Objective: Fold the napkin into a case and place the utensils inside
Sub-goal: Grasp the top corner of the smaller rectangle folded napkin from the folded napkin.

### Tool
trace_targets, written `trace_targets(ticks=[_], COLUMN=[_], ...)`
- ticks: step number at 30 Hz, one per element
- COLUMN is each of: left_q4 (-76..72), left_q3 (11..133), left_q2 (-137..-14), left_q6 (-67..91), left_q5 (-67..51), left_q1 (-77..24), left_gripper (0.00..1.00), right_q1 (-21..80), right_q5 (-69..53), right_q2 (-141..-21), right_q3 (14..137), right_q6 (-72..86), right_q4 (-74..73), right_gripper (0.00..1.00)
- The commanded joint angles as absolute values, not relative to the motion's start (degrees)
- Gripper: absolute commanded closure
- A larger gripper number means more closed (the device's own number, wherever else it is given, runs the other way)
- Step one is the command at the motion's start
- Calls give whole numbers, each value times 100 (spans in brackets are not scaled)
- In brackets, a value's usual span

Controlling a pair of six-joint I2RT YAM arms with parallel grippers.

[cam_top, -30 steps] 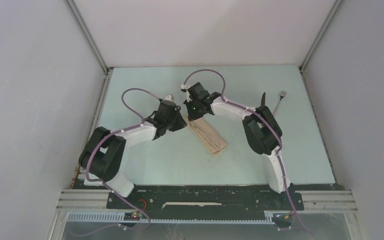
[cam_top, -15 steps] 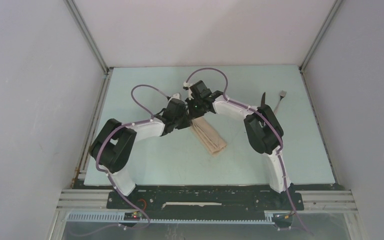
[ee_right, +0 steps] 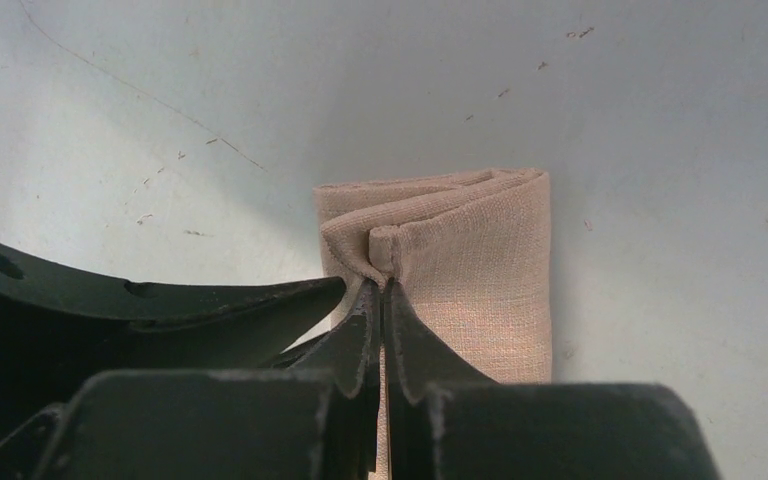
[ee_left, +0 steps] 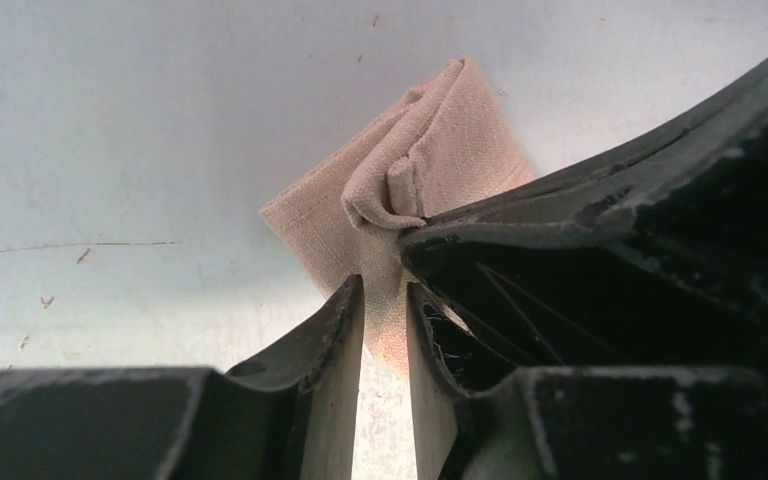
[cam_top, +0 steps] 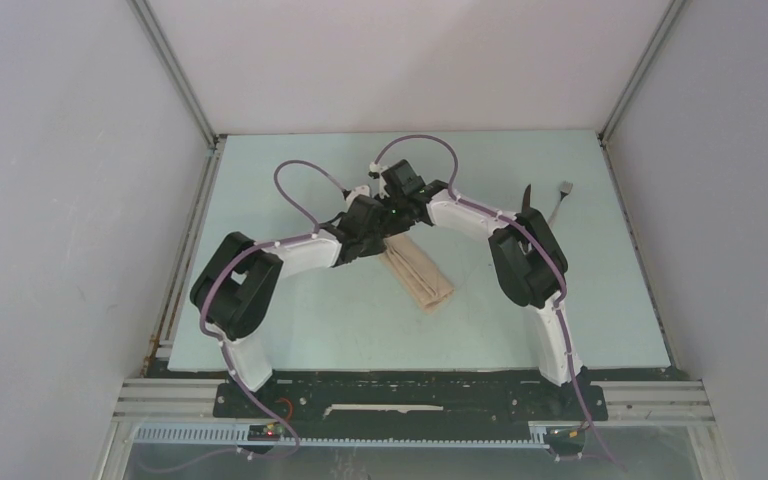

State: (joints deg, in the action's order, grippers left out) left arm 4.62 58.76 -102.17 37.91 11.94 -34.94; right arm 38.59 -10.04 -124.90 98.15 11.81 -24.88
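Left hand (ee_left: 385, 292): fingers narrowly parted, straddling the napkin (cam_top: 422, 276) at its 11 o'clock end. Right hand (ee_right: 381, 296): pressed together, pinching a raised fold at that same end. The napkin lies mid table (cam_top: 290, 305), long axis 11 to 5 o'clock. Knife (cam_top: 526, 196) and fork (cam_top: 564, 190) lie at 2 o'clock from it, nearer the right arm.

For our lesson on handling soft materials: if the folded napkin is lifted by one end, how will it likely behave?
Probably floppy: the napkin puckers into a soft ridge where the right hand pinches it. Its folds may slip open, since nothing visible binds the layers. It looks light: thin woven cloth lying flat on the table.
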Motion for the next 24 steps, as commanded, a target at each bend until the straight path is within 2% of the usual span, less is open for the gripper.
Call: trace_targets(ticks=[1, 14, 20, 24], left_q4=[662, 909, 1003, 1019], left_q3=[6116, 6482, 6595, 6618], left_q2=[-10343, -10642, -10772, -10789], left_q6=[3524, 3379, 3358, 3300], left_q5=[1515, 1656, 1705, 1716], left_q1=[-3581, -3712, -3751, -3792], left_gripper=[71, 65, 68, 64], right_q1=[3845, 3845, 3836, 3832], right_q5=[-1081, -1133, -1155, -1168], right_q2=[-12064, -12083, -12070, -12083], right_q3=[9833, 9798, 9798, 9808], right_q6=[1257, 1257, 1255, 1258], right_q4=[-2338, -2329, -2312, -2311], right_gripper=[100, 100, 100, 100])
